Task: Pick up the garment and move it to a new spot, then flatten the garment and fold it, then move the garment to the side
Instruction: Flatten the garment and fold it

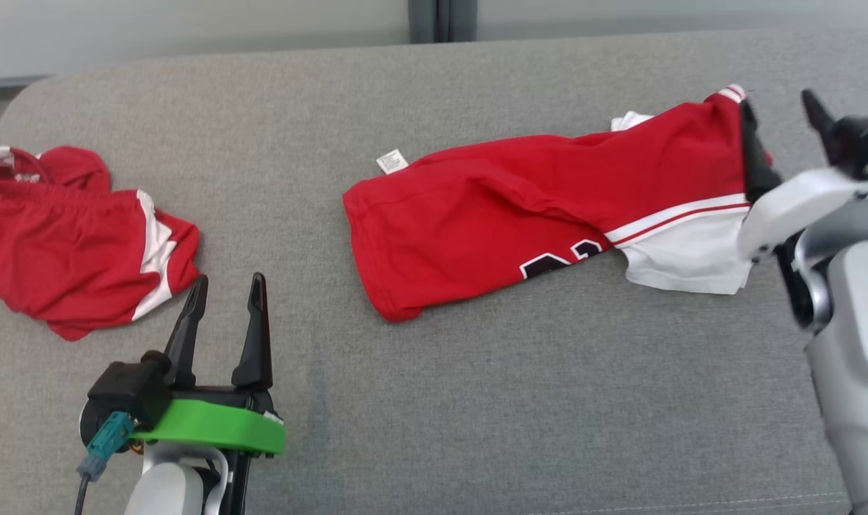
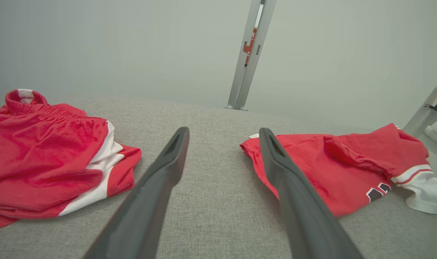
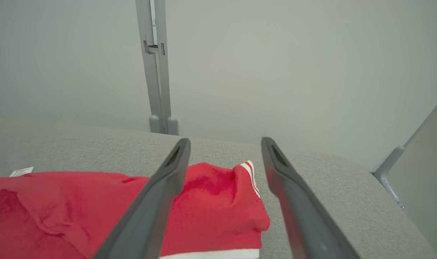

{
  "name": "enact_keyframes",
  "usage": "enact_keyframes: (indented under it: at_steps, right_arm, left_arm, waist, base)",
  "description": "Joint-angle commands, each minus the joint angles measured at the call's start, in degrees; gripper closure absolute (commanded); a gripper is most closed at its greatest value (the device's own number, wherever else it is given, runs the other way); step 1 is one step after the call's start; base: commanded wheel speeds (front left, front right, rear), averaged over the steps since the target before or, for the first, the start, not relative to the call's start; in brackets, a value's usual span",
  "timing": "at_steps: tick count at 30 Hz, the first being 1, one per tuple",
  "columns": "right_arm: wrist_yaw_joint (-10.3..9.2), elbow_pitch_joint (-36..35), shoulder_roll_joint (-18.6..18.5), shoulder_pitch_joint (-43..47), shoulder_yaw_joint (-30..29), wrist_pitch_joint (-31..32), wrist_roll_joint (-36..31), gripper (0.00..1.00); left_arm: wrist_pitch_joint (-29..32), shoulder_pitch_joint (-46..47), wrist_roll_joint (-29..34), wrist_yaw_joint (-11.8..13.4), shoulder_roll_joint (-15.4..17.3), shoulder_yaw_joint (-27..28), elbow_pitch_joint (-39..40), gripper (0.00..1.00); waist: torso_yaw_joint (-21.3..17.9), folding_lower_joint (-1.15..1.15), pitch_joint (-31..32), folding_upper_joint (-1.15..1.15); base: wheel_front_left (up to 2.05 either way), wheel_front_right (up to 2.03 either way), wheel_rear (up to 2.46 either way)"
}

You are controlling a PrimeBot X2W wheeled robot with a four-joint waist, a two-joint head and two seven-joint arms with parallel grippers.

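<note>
head view: shorts (image 1: 69,250) far left | right wrist view: garment (image 3: 211,201) beneath open jaws

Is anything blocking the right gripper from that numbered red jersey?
Nothing visible does. The right gripper stands open right at the red jersey's striped end; the other red garment lies far off to the left.

Unresolved on my screens: garment (image 1: 520,214) numerals (image 1: 559,263) half under a fold; label (image 1: 392,161) print too small; second garment (image 1: 69,243) clipped at head view's left edge.
</note>
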State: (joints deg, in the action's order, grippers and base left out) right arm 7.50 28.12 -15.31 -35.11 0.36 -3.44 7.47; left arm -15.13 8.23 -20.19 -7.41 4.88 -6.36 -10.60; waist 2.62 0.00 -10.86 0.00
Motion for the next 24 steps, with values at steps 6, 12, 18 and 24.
enact_keyframes:
  at_steps: [6, 12, 18, 24]
  right_arm:
    - [-0.01, -9.1, 2.9, 12.3, 0.8, -3.9, 0.1, 0.0]
    - [-0.01, -14.4, 7.0, 22.2, -0.8, -6.1, -1.2, 0.0]
    - [0.0, -16.0, 10.3, 28.2, -3.2, -6.0, -0.9, 0.0]
    - [0.0, -17.3, 11.8, 31.0, -4.3, -6.4, -1.0, 0.0]
  left_arm:
    - [0.0, -2.8, 0.4, -0.1, 0.2, 0.0, -0.8, 0.0]
    - [0.0, -4.8, 0.9, -0.1, 0.3, 0.4, -1.8, 0.0]
    - [0.0, -6.0, 1.8, -0.1, 0.4, 0.8, -2.7, 0.0]
    - [0.0, -6.3, 2.1, -0.1, -0.1, 1.7, -3.4, 0.0]
  waist:
    - [-2.3, 0.0, 4.4, 0.0]
    - [-2.5, 0.0, 6.2, 0.0]
    - [-2.2, 0.0, 7.7, 0.0]
    - [-1.2, 0.0, 8.2, 0.0]
  base:
    - [0.0, 0.0, 0.0]
    - [0.0, 0.0, 0.0]
    - [0.0, 0.0, 0.0]
    - [0.0, 0.0, 0.0]
